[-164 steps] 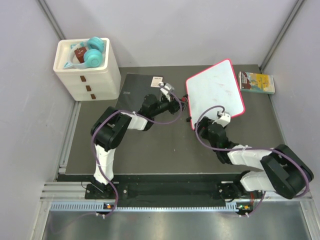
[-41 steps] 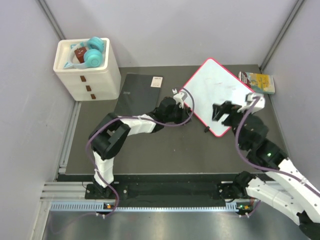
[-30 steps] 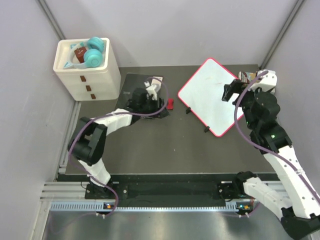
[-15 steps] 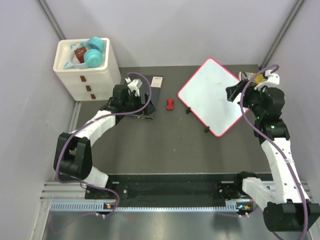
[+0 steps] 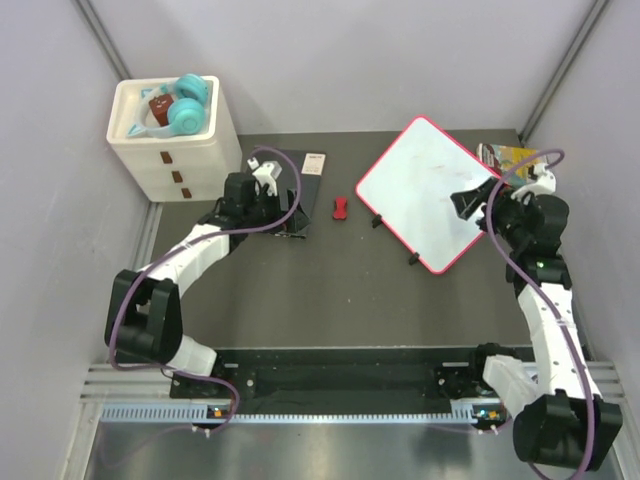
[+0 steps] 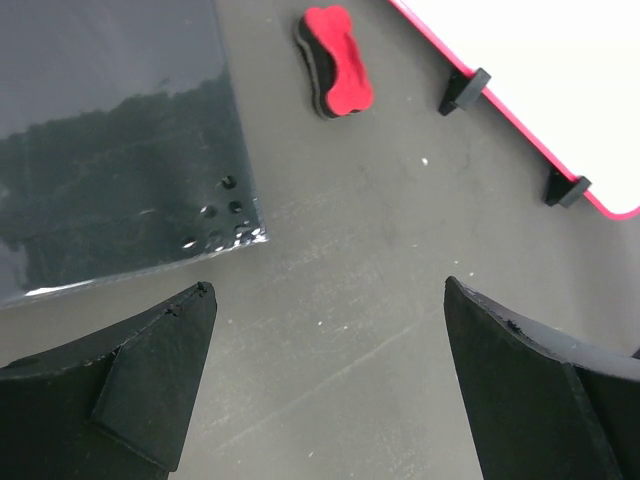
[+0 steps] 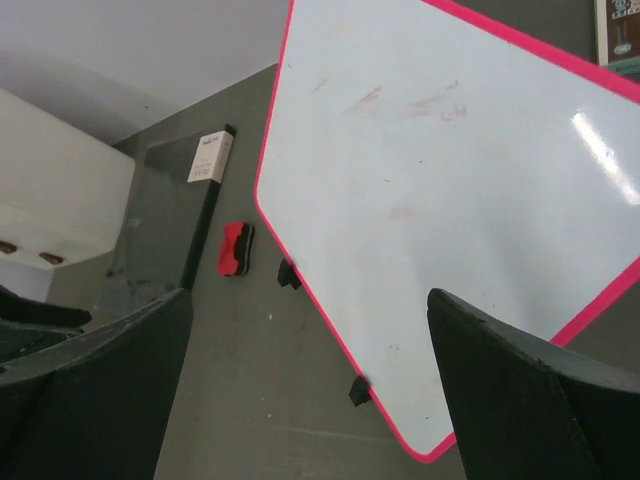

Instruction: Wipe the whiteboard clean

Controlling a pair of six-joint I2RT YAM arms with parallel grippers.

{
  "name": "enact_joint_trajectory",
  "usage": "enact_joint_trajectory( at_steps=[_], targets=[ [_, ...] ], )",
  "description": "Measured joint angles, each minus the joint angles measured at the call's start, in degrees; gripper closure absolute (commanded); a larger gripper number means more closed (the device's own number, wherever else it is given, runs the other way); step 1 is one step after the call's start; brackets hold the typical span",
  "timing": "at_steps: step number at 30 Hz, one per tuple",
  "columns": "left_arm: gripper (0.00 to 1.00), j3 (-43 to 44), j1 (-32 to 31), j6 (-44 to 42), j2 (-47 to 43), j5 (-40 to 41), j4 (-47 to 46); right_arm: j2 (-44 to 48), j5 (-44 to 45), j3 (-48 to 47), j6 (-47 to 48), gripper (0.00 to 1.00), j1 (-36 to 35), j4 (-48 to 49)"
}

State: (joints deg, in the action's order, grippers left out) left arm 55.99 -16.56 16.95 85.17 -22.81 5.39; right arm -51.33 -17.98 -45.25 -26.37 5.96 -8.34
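The whiteboard (image 5: pixel 430 195) lies flat at the back right, turned like a diamond, with a pink-red frame and small black feet. Its surface (image 7: pixel 450 170) is white with only faint reddish smudges. A red and black eraser (image 5: pixel 341 207) lies loose on the table just left of the board, also seen ahead in the left wrist view (image 6: pixel 335 62). My left gripper (image 5: pixel 290 212) hovers over the notebook's near right corner, open and empty (image 6: pixel 326 300). My right gripper (image 5: pixel 468 200) is raised above the board's right side, open and empty (image 7: pixel 308 300).
A black notebook (image 5: pixel 275 185) lies under the left gripper. A white drawer box (image 5: pixel 170 125) with teal headphones on top stands at the back left. A yellow-green book (image 5: pixel 510 155) lies beyond the board's right corner. Grey walls close in on three sides.
My left gripper opened, let go of the eraser and drew back left over the notebook. The right arm rose off the board and swung to its right side.
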Motion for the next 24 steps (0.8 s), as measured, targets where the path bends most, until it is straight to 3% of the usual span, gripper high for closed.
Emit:
enact_joint_trajectory(
  at_steps=[6,24],
  targets=[
    [0.01,-0.28,0.66,-0.20,-1.95,2.84,2.43,-0.11,-5.84,7.34,-5.16,0.01,7.21,3.58],
    [0.01,-1.90,3.41,0.68,-2.93,2.49,2.75,5.68,-3.72,7.78,-1.68,0.01,7.45,-0.28]
  ],
)
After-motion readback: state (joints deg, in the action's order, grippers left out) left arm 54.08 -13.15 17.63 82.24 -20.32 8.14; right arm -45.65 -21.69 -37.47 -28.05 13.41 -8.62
